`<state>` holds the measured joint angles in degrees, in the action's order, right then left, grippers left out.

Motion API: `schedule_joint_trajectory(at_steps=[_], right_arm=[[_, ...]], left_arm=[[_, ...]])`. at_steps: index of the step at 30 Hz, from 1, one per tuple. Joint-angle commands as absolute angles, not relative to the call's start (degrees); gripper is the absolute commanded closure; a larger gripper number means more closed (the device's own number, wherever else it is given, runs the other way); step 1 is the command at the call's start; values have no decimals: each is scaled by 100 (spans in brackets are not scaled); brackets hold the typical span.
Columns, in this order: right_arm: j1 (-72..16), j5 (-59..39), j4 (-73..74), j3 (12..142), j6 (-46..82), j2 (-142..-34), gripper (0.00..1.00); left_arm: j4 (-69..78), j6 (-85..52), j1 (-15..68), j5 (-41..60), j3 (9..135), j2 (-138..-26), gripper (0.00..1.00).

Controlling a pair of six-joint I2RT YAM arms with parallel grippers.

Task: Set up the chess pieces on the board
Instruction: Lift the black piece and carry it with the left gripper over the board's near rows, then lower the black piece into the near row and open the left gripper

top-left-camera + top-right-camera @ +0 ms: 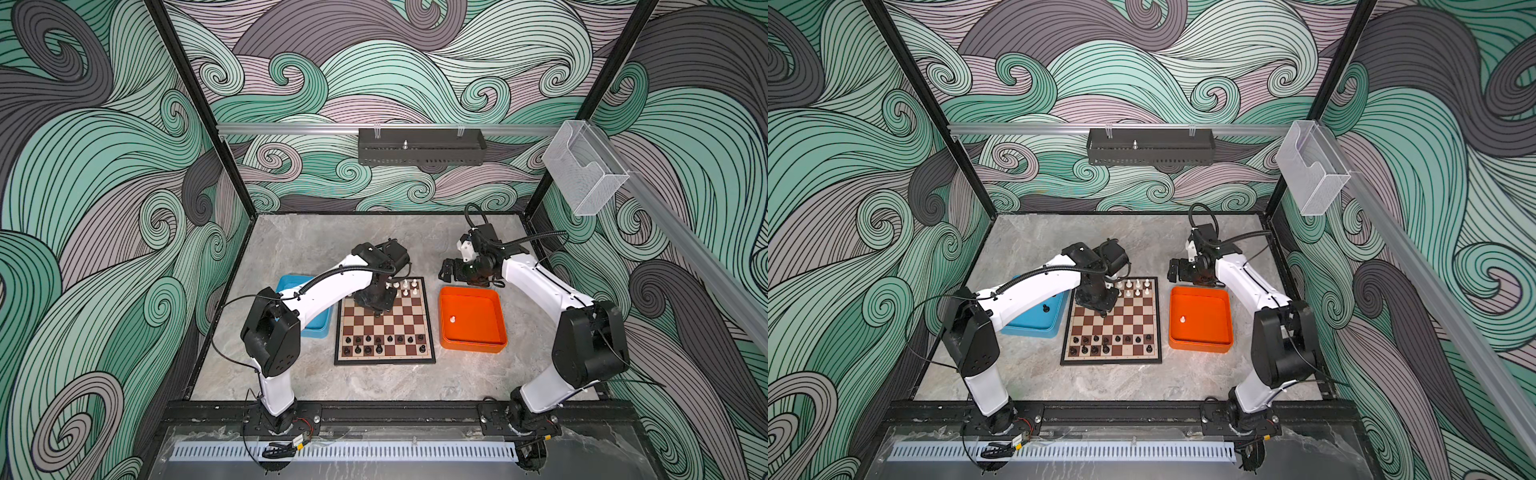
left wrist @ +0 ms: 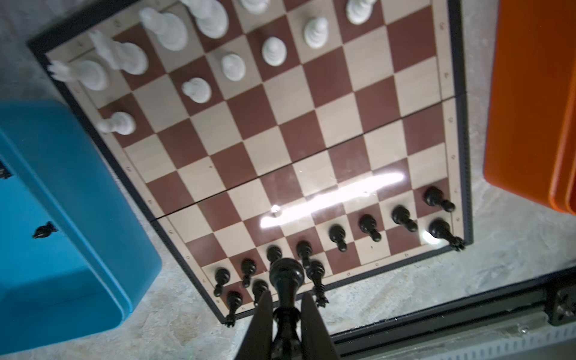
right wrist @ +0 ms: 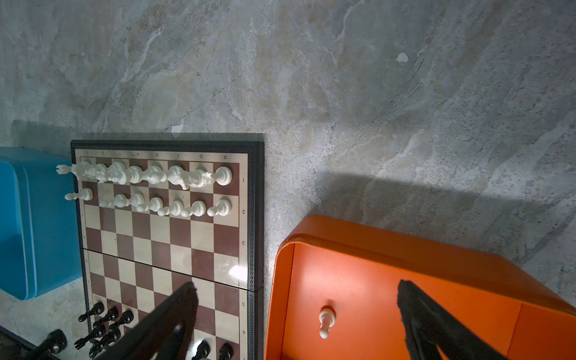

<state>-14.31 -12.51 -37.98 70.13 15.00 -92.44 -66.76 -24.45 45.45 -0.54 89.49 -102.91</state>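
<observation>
The board [image 1: 384, 322] [image 1: 1115, 328] lies mid-table. White chess pieces [image 1: 405, 286] [image 3: 149, 176] fill its two far rows, and black ones [image 1: 382, 343] [image 2: 367, 224] stand along the near rows. My left gripper [image 2: 286, 296] is shut on a tall black chess piece [image 2: 286, 280] and hangs above the board's far left part [image 1: 376, 305] [image 1: 1096, 303]. My right gripper [image 3: 297, 288] [image 1: 446, 272] is open and empty, hovering behind the orange tray. A single white pawn [image 1: 452, 319] [image 3: 325, 321] stands in that tray, and a black piece [image 1: 1045, 308] [image 2: 45, 230] lies in the blue tray.
The orange tray [image 1: 473, 347] [image 1: 1200, 347] sits just right of the board, and the blue tray [image 1: 316, 330] [image 1: 1034, 328] just left, partly under my left arm. Grey marble tabletop [image 3: 343, 93] stretches behind the board, and a black rail [image 2: 467, 311] runs along the front.
</observation>
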Motion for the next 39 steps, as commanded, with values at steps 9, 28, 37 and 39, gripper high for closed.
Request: schedule_joint_trajectory(at_steps=[9,28,37,39], right_arm=[[-1312,-1283,-3927,6842,1398,-8960,0],[-1228,-1297,-3925,6737,1371,-8875,0],[-1200,-1323,-3933,6724,1362,-8902,0],[-1191,-1323,-3930,6724,1362,-8907,0]], left_arm=[[-6392,-2610,5151,465,8392,-10294,83],[-6389,-2605,5364,721,8428,-10671,82],[-6445,-2598,5366,772,8512,-10881,80],[-6450,-2593,5363,793,8508,-10926,80]])
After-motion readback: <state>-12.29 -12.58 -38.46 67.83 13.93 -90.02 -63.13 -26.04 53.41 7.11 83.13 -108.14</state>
